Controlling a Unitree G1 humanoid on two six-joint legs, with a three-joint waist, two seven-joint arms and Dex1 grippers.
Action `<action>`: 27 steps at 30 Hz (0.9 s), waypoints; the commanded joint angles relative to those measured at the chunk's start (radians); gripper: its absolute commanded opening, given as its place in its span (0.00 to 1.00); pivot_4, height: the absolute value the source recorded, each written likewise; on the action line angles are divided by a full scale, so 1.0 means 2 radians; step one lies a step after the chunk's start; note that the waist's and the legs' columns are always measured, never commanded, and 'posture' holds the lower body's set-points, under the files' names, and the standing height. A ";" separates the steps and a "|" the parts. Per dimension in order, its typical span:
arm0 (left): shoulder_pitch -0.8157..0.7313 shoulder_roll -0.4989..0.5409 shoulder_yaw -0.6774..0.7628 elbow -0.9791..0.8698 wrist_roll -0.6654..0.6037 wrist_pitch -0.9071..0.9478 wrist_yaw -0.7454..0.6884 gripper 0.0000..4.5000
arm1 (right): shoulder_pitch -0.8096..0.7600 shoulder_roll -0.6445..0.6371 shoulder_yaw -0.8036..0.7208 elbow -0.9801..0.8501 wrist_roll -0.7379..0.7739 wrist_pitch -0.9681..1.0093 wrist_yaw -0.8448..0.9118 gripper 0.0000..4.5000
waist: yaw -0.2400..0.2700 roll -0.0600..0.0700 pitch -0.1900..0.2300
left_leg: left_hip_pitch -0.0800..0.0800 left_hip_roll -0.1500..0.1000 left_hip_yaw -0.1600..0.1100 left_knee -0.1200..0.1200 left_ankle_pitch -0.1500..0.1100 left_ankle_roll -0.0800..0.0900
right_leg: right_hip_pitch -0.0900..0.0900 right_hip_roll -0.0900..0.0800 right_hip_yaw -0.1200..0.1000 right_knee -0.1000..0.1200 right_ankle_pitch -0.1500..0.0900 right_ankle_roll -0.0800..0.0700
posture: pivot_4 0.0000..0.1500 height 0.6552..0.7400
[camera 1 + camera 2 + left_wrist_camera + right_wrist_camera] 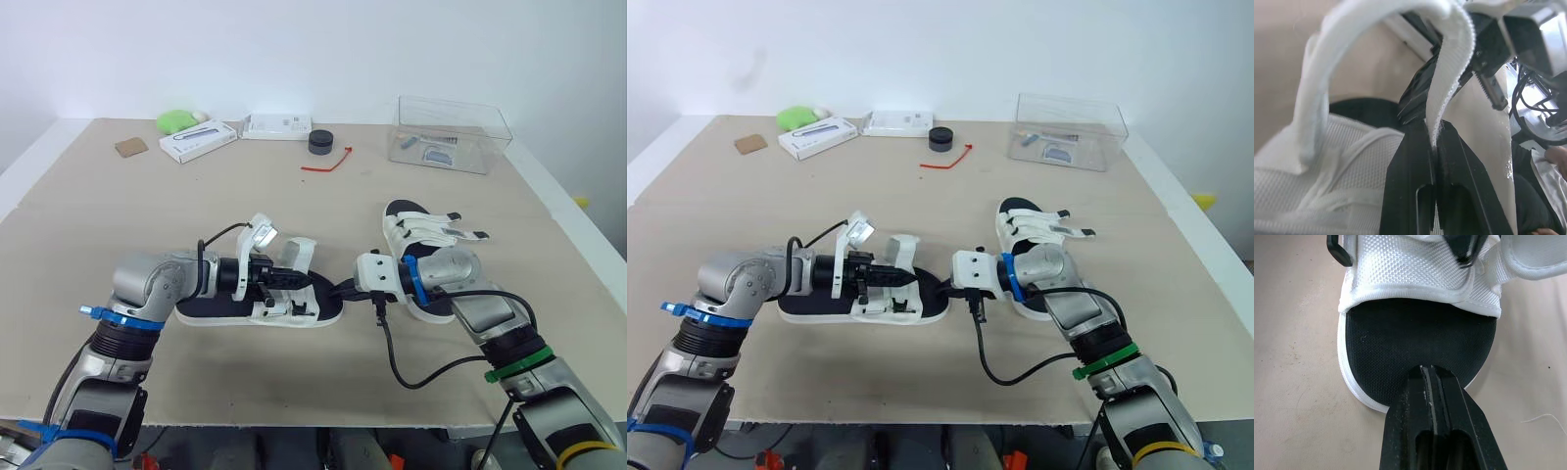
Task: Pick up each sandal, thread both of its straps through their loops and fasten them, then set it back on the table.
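Bench (147,225), pale tan and broad, carrying two white sandals and a scatter of small goods. At its far right corner stands a clear plastic box (451,134) with no lid visible; inside lie a small bluish-grey item (434,154) and a white label (446,140), neither clear enough to name.

Toward the middle of the near edge, the first sandal (225,307) lies flat along the edge, black footbed up, toe to the right. The left gripper (1435,142) is pinched tight on one white strap (1449,73), which arches up and over from the sandal. The right gripper (1432,372), fingers pressed together with nothing between them, has its tip at the toe rim of the same footbed. The second sandal (416,227) sits nearer the right edge, its straps loose and splayed outward, heel end hidden behind the right arm.

Along the far edge, left of centre, a flat white box (199,140) lies beside a second white box (277,125), with a green lump (176,121) just behind the first. A black puck (320,142) rests just right of the second box. A brown square (130,147) lies toward the far left corner. A red tie (328,162) lies in front of the puck.
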 commanded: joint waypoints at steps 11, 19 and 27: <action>0.011 0.011 -0.036 -0.054 0.029 -0.048 -0.022 0.03 | 0.002 -0.003 0.015 0.028 -0.027 0.004 -0.003 0.00 | 0.000 0.000 0.000 | 0.000 0.000 0.000 0.000 0.000 0.000 | 0.000 0.000 0.000 0.000 0.000 0.000 | 1.00 1.00; 0.007 -0.004 -0.031 -0.045 0.039 -0.071 -0.025 0.03 | 0.005 -0.004 0.015 0.025 -0.027 0.005 -0.003 0.00 | 0.000 0.000 0.000 | 0.000 0.000 0.000 0.000 0.000 0.000 | 0.000 0.000 0.000 0.000 0.000 0.000 | 1.00 1.00; 0.010 -0.003 -0.032 -0.061 0.039 -0.078 -0.029 0.03 | 0.008 -0.006 0.015 0.021 -0.027 0.005 -0.003 0.00 | 0.000 0.000 0.000 | 0.000 0.000 0.000 0.000 0.000 0.000 | 0.000 0.000 0.000 0.000 0.000 0.000 | 1.00 1.00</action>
